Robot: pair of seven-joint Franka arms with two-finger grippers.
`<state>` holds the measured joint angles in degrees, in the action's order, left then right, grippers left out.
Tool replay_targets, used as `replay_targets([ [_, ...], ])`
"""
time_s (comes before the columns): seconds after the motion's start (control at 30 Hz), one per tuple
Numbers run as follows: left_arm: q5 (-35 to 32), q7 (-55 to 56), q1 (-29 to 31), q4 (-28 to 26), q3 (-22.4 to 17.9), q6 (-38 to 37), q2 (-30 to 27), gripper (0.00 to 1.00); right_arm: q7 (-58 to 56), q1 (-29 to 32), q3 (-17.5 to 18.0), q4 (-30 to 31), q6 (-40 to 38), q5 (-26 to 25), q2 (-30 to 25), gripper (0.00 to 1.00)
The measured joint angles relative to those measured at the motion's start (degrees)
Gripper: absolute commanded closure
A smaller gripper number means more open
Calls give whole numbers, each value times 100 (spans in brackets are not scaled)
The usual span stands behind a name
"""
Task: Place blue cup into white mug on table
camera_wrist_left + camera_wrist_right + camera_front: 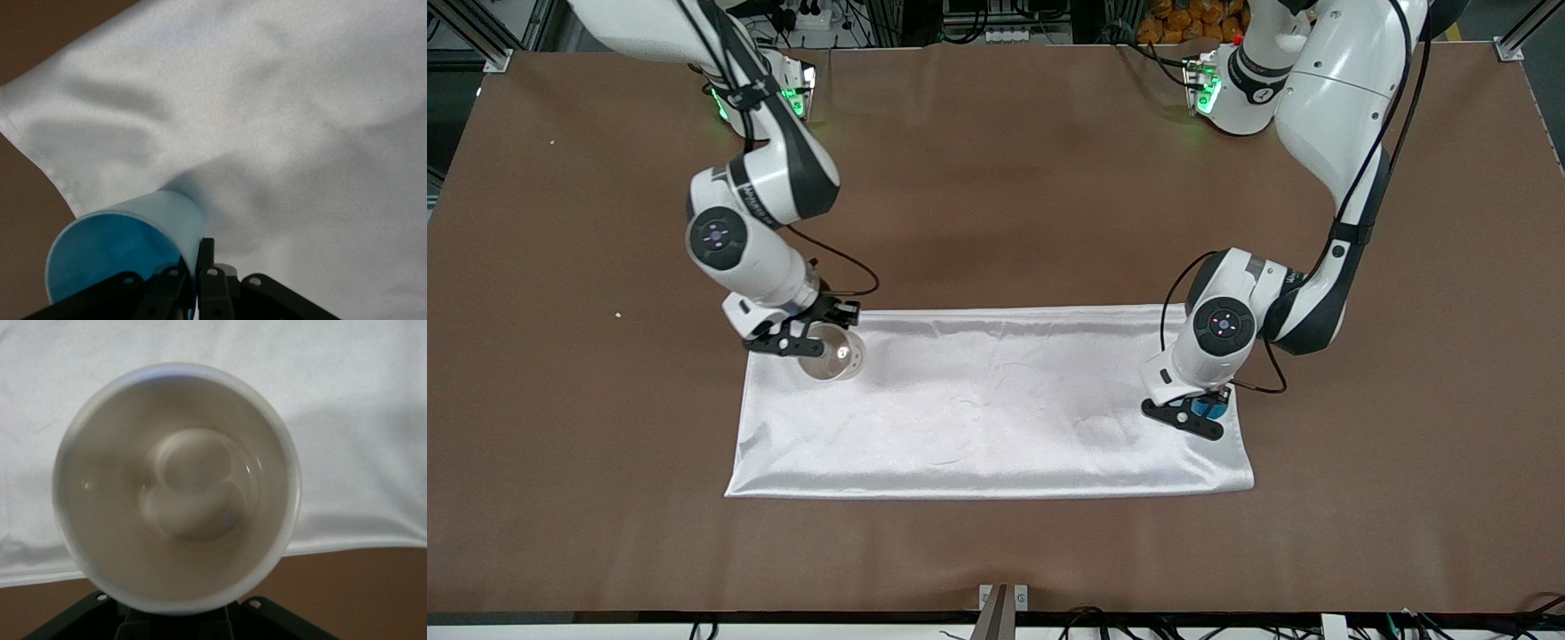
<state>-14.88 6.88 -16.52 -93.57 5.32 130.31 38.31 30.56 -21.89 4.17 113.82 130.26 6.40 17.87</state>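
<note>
The blue cup is at the white cloth's corner toward the left arm's end. My left gripper is shut on its wall. In the left wrist view one finger is inside the cup and one outside, with the gripper pinching the rim, just over the cloth. The white mug is held up over the cloth's corner toward the right arm's end. My right gripper is at its side, shut on it. The right wrist view looks straight down into the empty mug; the rim hides the fingertips of the gripper.
A white satin cloth lies across the middle of the brown table. The two cups are at its two ends, with the cloth's full length between them.
</note>
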Motion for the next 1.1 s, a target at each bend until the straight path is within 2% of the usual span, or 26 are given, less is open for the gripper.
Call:
replay_targets([
  [0.13, -2, 0, 2, 35, -1, -123, -89, 100, 469, -361, 8, 138, 292, 0, -8, 100],
  [0.37, -3, 0, -17, 121, 1, -733, -535, 100, 1109, -952, 19, 1079, 1843, 0, -105, 100],
  [0.47, -3, 23, -19, 139, 4, -1056, -815, 100, 1472, -1301, 22, 1381, 2235, 0, -111, 100],
  [0.77, 54, 248, -15, 147, 18, -1943, -1649, 100, 2453, -2236, 22, 1500, 2368, 0, -152, 100],
  [0.93, 722, 346, -2, 135, 17, -2483, -2057, 100, 2778, -2546, 19, 1511, 2354, -47, -171, 100],
  [1.1, 976, 511, 20, 88, 13, -3011, -2511, 100, 3316, -2744, 16, 1605, 2336, -403, -170, 100],
])
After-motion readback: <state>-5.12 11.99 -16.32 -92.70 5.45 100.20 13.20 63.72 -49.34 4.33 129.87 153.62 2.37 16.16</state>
